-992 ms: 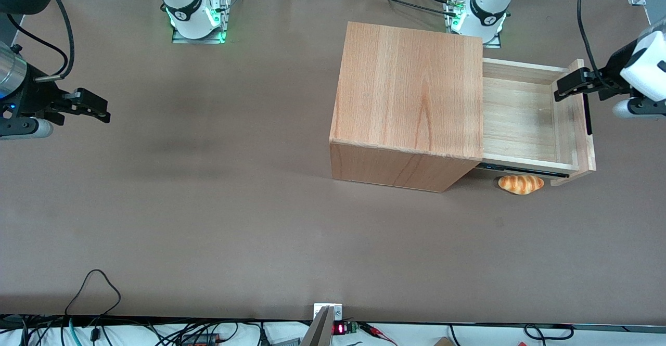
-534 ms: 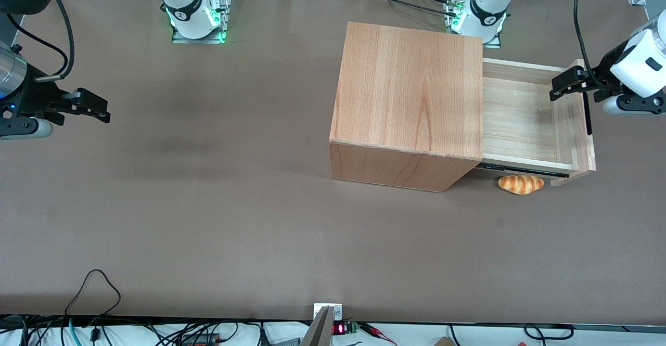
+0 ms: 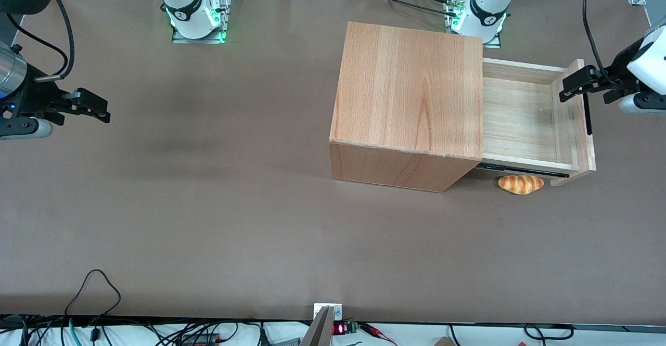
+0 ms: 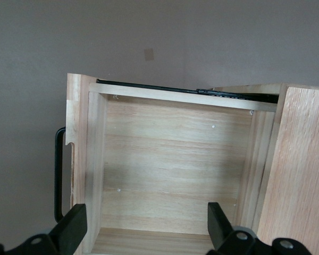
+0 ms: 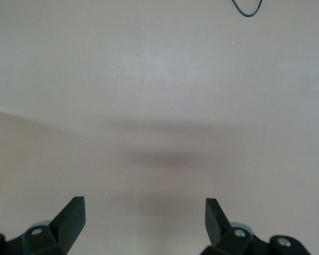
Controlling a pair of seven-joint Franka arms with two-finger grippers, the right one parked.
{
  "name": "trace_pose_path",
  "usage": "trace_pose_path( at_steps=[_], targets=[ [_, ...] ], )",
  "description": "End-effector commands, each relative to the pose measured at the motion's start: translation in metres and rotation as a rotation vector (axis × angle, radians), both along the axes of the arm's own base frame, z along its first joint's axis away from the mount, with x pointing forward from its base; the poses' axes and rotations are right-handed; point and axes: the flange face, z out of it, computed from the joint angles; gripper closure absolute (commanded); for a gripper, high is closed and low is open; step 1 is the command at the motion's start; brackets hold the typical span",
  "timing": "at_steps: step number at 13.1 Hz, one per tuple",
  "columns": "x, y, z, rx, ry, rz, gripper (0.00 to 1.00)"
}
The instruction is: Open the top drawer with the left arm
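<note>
Front view: top drawer pulled out toward left arm's gripper

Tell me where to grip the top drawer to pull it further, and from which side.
Judging by shape, grip the slim black bar handle on the top drawer front panel, coming from in front of the panel with one finger on each side of the bar. The gripper hangs open above the panel's edge farther from the front camera.
</note>
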Motion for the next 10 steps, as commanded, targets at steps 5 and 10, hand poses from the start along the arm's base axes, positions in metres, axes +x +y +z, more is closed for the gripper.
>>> trace_pose_path(
  at_steps=[5,10],
  targets=[
    [-0.0002,0.0011,-0.0008,0.006,-0.008,-0.021,0.0],
    [-0.0005,-0.0023,-0.0003,0.007,-0.006,-0.018,0.0]
  ],
)
